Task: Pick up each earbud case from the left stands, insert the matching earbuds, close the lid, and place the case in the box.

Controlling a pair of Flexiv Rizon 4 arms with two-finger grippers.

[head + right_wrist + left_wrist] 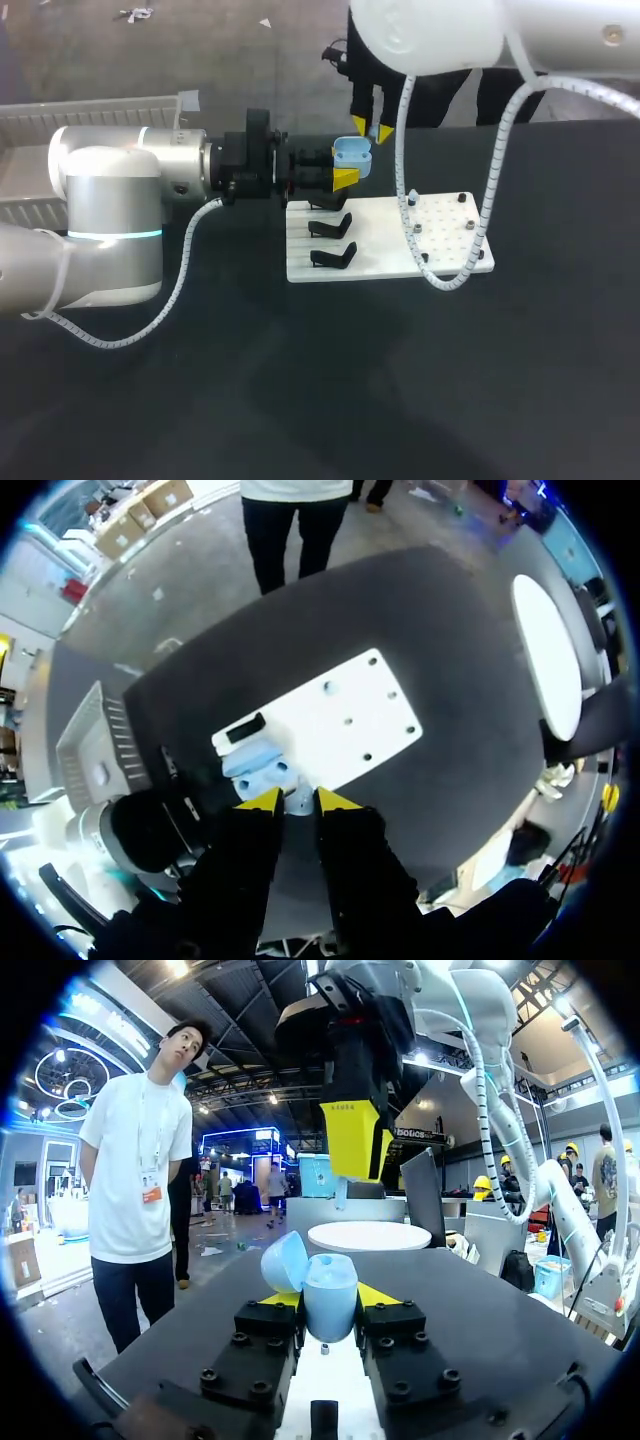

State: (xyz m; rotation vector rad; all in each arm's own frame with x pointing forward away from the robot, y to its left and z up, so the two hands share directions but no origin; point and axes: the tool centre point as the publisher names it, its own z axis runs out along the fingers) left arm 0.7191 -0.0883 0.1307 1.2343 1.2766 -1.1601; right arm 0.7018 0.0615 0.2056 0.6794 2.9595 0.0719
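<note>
A light blue earbud case with its lid open is held above the table's far middle, my left gripper shut on its body from both sides. Directly above the case hangs my right gripper, pointing down, with its yellow tips close together. They pinch a small pale earbud just over the open case. Under and beside the case lies the white stand board, with three empty black stands on its left part.
A pale ribbed box sits at the table's far left, behind my left arm. The right half of the white board has small pegs and holes. My right arm's white cable hangs over the board.
</note>
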